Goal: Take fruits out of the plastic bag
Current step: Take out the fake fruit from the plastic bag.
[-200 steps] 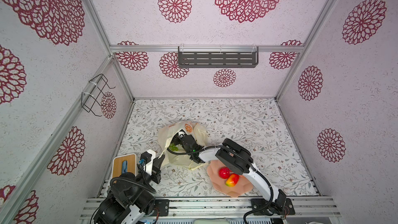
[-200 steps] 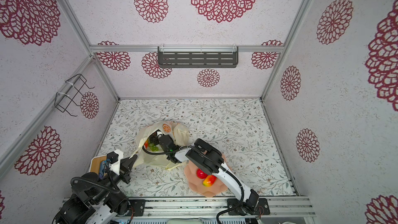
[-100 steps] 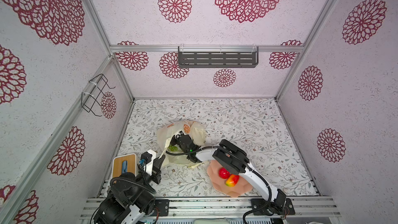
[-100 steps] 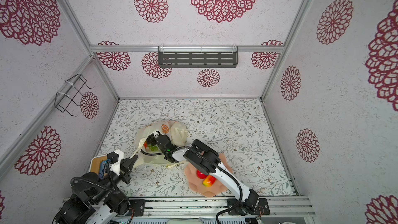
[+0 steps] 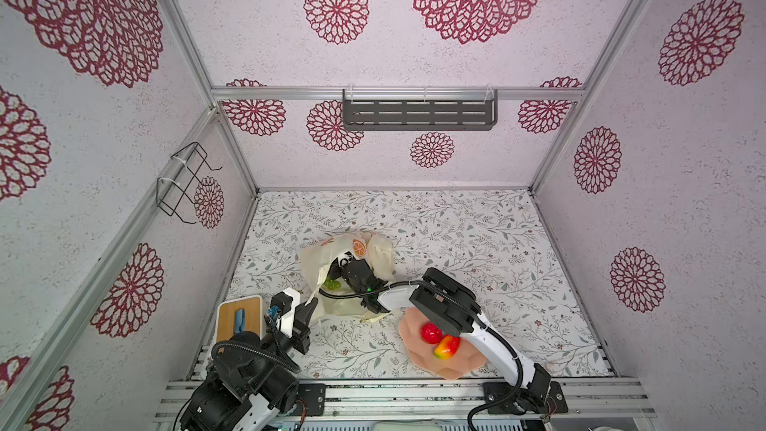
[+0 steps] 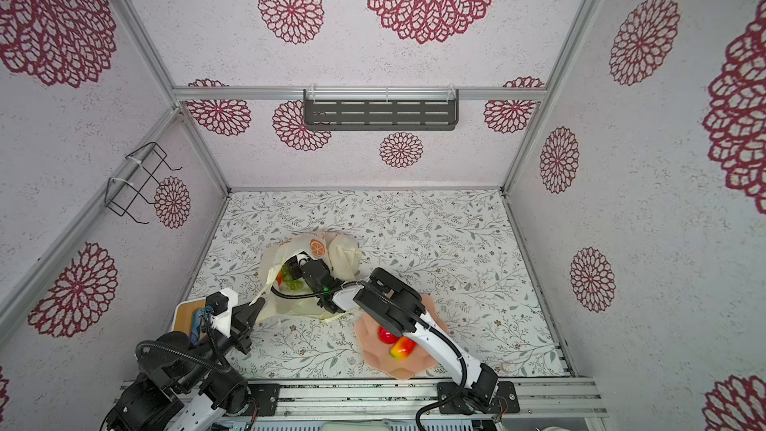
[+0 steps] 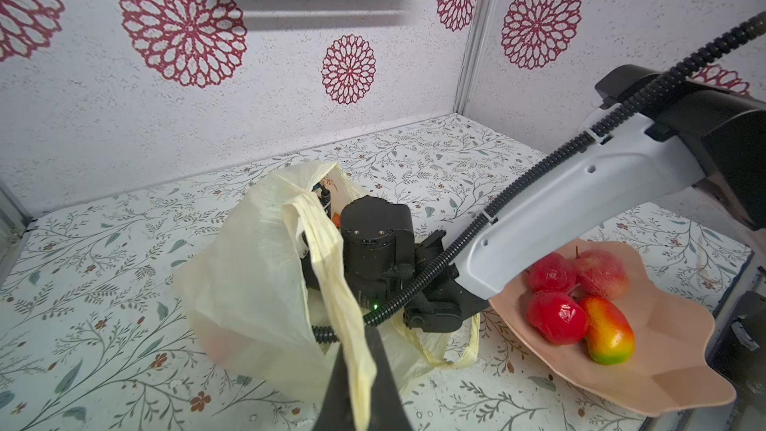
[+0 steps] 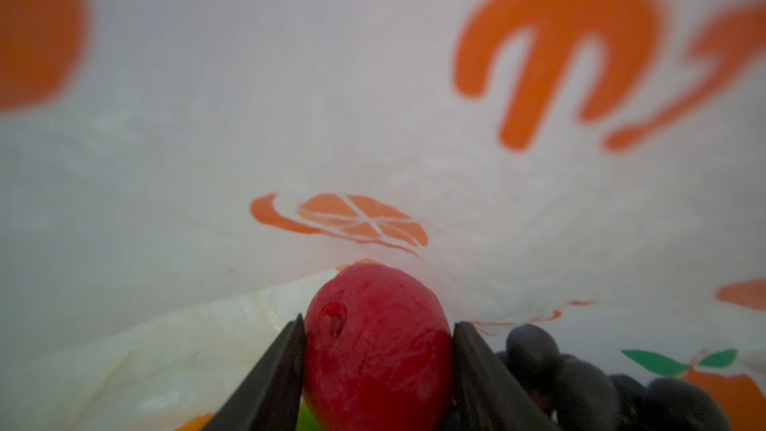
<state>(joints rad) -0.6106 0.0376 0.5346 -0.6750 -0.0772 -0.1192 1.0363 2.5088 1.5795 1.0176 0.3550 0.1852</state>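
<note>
Entry: red fruit [image 8: 377, 350], glossy and rounded, lodged inside the bag [image 5: 381, 254], which is slumped on the surface [image 5: 456, 217] left of centre, toward the near edge. The fruit is pinched at its widest part by the right claw [image 8: 378, 321], and both fingers are seen pressed against its sides in the right wrist view. It is judged light, hard-skinned and slippery. A hold across the middle, as shown, is thought safest, since a hold nearer either end could squeeze it out. Dark grapes [image 8: 559, 379] are crowded just beside it, and green grapes [image 5: 331, 284] are seen at the bag's mouth. The bag is judged thin, limp film, likely to cling and be dragged along. One handle [image 7: 331, 275] is clamped in the closed left claw [image 7: 358, 346], by which the mouth is held up. Fruits already out are listed in the bowl [image 5: 460, 369], near right.
</note>
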